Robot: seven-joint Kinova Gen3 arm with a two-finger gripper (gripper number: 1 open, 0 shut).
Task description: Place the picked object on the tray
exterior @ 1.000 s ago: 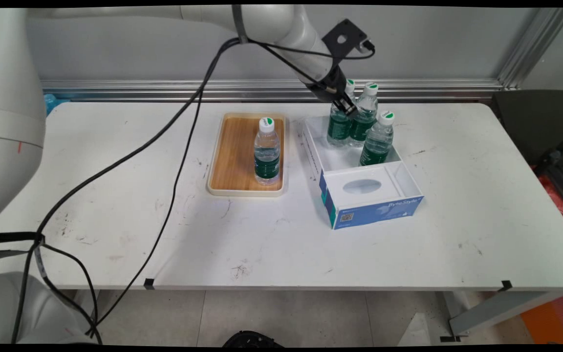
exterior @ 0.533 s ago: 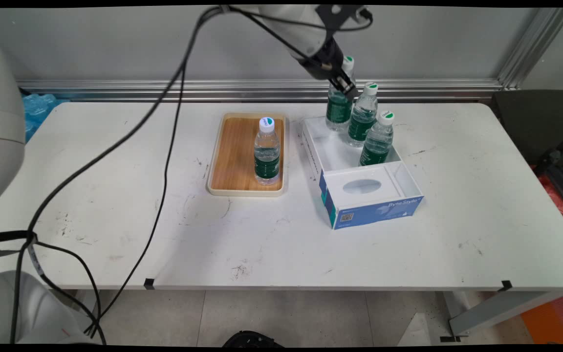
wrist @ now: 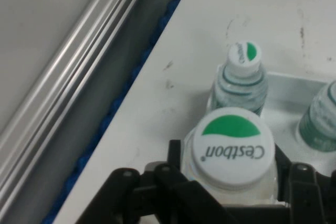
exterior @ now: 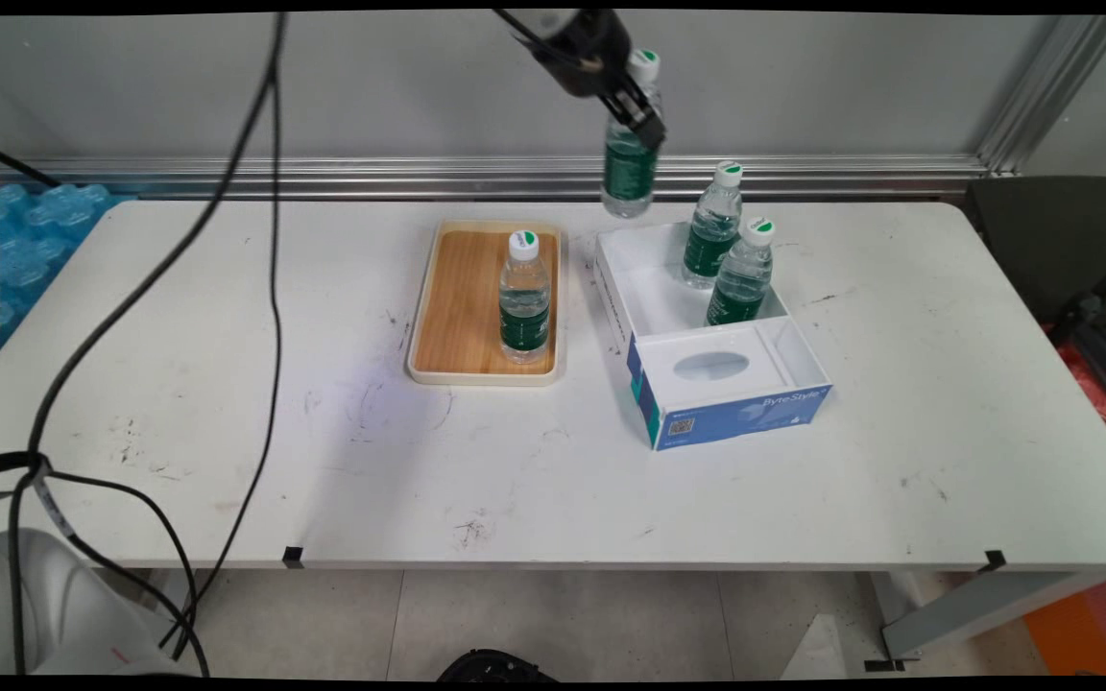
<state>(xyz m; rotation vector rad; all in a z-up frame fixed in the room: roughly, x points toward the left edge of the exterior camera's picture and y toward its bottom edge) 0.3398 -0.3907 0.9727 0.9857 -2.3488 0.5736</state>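
The gripper (exterior: 637, 113) clamps a Cestbon water bottle (exterior: 629, 161) by its neck, aloft at 11 o'clock of the white box (exterior: 707, 336) holding 2 bottles (exterior: 714, 228).

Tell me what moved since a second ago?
The gripper, shut on one water bottle, lifted it up out of the white box and carried it leftward, toward the tray; it now hangs in the air. The two bottles in the box and the bottle on the tray stayed put.
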